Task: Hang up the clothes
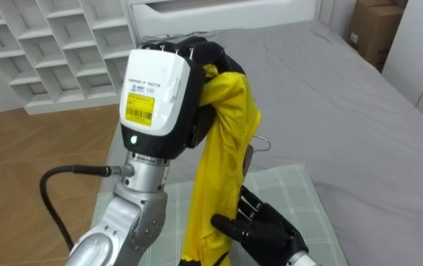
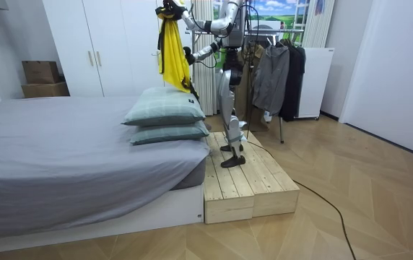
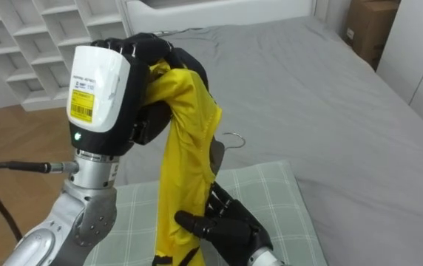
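Observation:
A yellow garment hangs from my raised left hand, whose dark fingers are curled round its bunched top. A hanger with a metal hook sits against the cloth's right side, mostly hidden by it. Lower down, my right hand is at the cloth's lower part, thumb laid against the fabric and fingers straight, pointing up toward the hanger. In the room view I stand on a wooden platform beside the bed, holding the yellow garment high over the pillows.
Two green checked pillows lie stacked on the grey bed right below the garment. A clothes rack with dark garments stands behind me. White shelving and a cardboard box flank the bed.

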